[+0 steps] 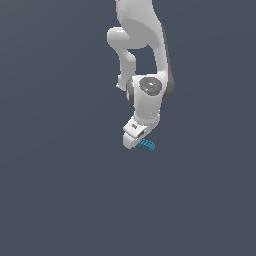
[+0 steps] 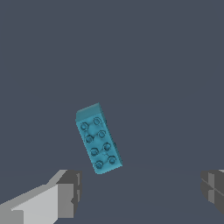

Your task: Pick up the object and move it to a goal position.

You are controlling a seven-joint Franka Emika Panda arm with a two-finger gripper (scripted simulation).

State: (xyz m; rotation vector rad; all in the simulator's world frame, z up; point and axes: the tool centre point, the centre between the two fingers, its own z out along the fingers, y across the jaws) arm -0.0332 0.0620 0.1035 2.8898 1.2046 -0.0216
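Observation:
The object is a small teal-blue oblong block [image 2: 97,140] with a studded top. It lies on the dark grey floor, and in the exterior view the block [image 1: 147,145] pokes out from behind the white gripper's lower end. My gripper [image 2: 140,192] is open, with its two grey fingertips [image 2: 70,192] wide apart. The block sits clear of both fingertips and touches neither, lying a little beyond the gap between them. In the exterior view the gripper [image 1: 134,140] hangs low, just to the left of the block, and its fingers are hidden by the hand.
The white arm [image 1: 142,60] comes down from the top of the exterior view. The flat dark grey floor [image 1: 60,190] spreads all around with no other objects in sight.

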